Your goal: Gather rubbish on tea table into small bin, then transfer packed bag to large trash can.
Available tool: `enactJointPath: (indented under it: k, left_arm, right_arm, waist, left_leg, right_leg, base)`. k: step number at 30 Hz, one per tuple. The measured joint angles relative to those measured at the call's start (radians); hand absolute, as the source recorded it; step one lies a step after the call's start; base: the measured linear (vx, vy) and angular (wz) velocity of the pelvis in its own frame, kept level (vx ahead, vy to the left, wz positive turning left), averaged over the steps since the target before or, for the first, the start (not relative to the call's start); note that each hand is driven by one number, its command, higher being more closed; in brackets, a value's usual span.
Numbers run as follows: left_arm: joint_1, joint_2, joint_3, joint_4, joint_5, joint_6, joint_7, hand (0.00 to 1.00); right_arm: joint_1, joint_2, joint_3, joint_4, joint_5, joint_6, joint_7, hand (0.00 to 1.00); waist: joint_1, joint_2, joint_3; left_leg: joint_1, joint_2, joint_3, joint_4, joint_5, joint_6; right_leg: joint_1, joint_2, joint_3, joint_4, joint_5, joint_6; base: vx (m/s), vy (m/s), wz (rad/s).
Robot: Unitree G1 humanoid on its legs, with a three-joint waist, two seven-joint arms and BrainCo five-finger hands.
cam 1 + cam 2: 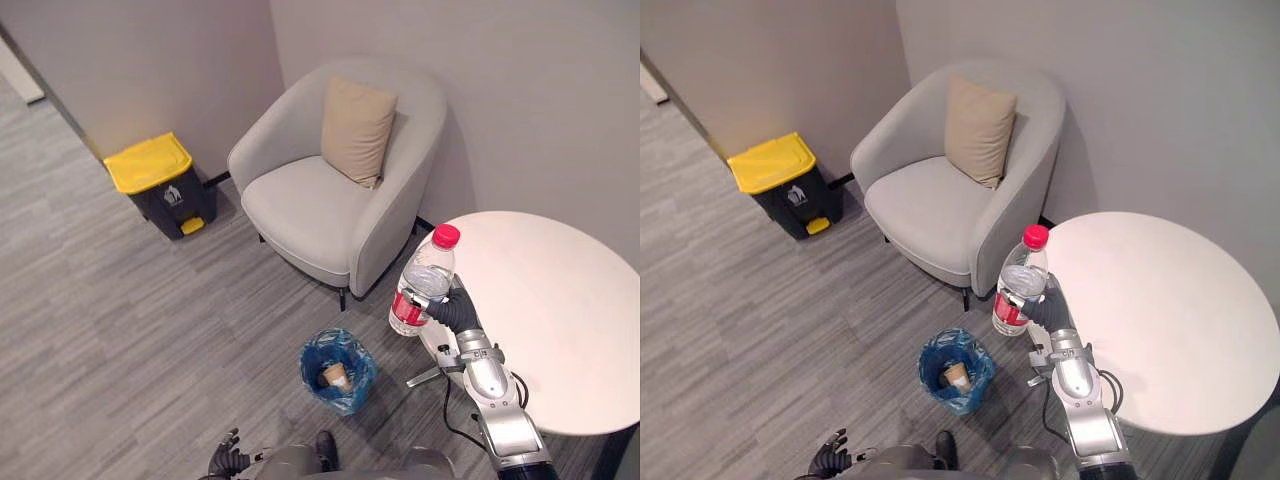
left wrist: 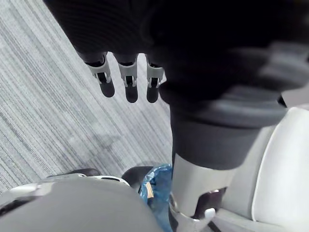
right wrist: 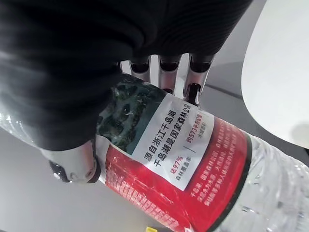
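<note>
My right hand (image 1: 455,310) is shut on a clear plastic bottle (image 1: 423,280) with a red cap and red label, held upright in the air just off the left edge of the round white tea table (image 1: 560,320). In the right wrist view the fingers (image 3: 193,72) curl round the bottle's label (image 3: 178,159). Below and to the left, on the floor, stands the small bin (image 1: 338,371) lined with a blue bag, with a paper cup inside. My left hand (image 1: 228,458) hangs low by my side, fingers (image 2: 126,82) relaxed and holding nothing.
A grey armchair (image 1: 330,190) with a beige cushion (image 1: 356,130) stands in the corner beside the table. The large trash can (image 1: 162,183), dark with a yellow lid, sits against the far wall on the left. Grey carpet lies between it and the small bin.
</note>
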State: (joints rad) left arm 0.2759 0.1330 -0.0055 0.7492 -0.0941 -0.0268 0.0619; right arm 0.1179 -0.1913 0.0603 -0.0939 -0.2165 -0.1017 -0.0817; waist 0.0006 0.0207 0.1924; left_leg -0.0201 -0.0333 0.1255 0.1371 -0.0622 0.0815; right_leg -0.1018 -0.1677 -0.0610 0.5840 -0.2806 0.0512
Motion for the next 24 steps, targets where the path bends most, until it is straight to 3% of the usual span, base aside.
enactJointPath:
  k: [2, 3, 4, 7, 11, 19, 22, 24]
  left_arm:
    - [-0.005, 0.011, -0.001, 0.0, 0.001, -0.001, 0.004, 0.0]
    - [-0.005, 0.016, -0.002, 0.001, 0.001, -0.001, 0.003, 0.0]
    - [-0.02, 0.02, 0.002, 0.021, 0.003, 0.003, 0.005, 0.0]
    - [0.0, -0.018, 0.013, 0.014, 0.008, -0.003, 0.003, 0.0]
    - [0.002, -0.021, 0.019, 0.015, 0.009, -0.003, 0.002, 0.0]
    - [0.004, -0.009, 0.018, 0.016, 0.018, -0.003, -0.014, 0.0]
    - [-0.004, -0.006, 0.017, 0.016, 0.027, -0.003, -0.015, 0.0]
    - [-0.043, -0.005, 0.017, 0.016, 0.027, -0.004, -0.014, 0.0]
  right_arm:
    - [0.011, -0.001, -0.003, -0.008, 0.001, 0.0, 0.0, 1.0]
    - [0.017, 0.001, -0.003, -0.015, 0.001, -0.001, 0.0, 1.0]
    - [0.035, -0.005, -0.015, -0.02, 0.002, -0.002, 0.006, 1.0]
    - [0.044, -0.01, -0.015, -0.021, 0.008, 0.0, 0.029, 1.0]
    - [0.052, -0.012, -0.023, -0.021, 0.012, 0.001, 0.042, 1.0]
    - [0.069, -0.012, -0.015, 0.008, 0.014, 0.0, 0.066, 1.0]
    - [0.059, -0.025, 0.022, 0.049, 0.014, -0.002, 0.067, 1.0]
    - [0.001, -0.067, 0.061, 0.081, 0.014, -0.002, 0.068, 1.0]
  waist:
    - [-0.014, -0.018, -0.008]
    - [-0.013, -0.024, -0.009]
    - [-0.019, -0.034, -0.016]
    - [0.006, 0.018, -0.03]
    - [0.009, 0.025, -0.032]
    - [0.015, 0.01, -0.028]
    - [0.016, 0.013, -0.014]
    - [0.015, 0.025, 0.039]
  left_leg:
    - [0.002, -0.018, -0.067, 0.009, 0.005, -0.018]
    - [0.0, -0.033, -0.078, 0.017, 0.005, -0.019]
    - [0.001, -0.057, -0.114, 0.051, -0.01, -0.023]
    - [-0.019, -0.03, -0.13, 0.051, -0.021, -0.031]
    - [-0.01, -0.013, -0.153, 0.036, -0.022, -0.036]
    - [-0.004, -0.023, -0.194, 0.02, -0.014, -0.043]
    - [-0.049, -0.027, -0.204, 0.047, -0.016, -0.044]
    - [-0.123, -0.031, -0.206, 0.105, -0.02, -0.045]
  right_leg:
    - [-0.027, 0.062, 0.076, -0.138, 0.035, 0.006]
    - [-0.029, 0.058, 0.076, -0.182, 0.081, -0.001]
    - [-0.011, 0.034, 0.065, -0.208, 0.129, 0.018]
    - [0.011, 0.062, 0.053, -0.297, 0.155, 0.011]
    - [0.059, 0.08, 0.024, -0.365, 0.178, 0.005]
    - [0.1, 0.071, -0.02, -0.415, 0.189, 0.011]
    - [0.073, 0.07, -0.028, -0.397, 0.188, 0.01]
    - [0.001, 0.066, -0.029, -0.335, 0.18, 0.006]
  base:
    - [0.14, -0.046, 1.02]
    - [0.19, -0.11, 1.06]
    - [0.19, -0.111, 0.78]
    - [0.17, -0.073, 0.19]
    - [0.09, -0.056, 0.13]
    - [0.02, -0.008, 0.17]
    - [-0.07, -0.002, 0.12]
    - [-0.17, 0.004, 0.09]
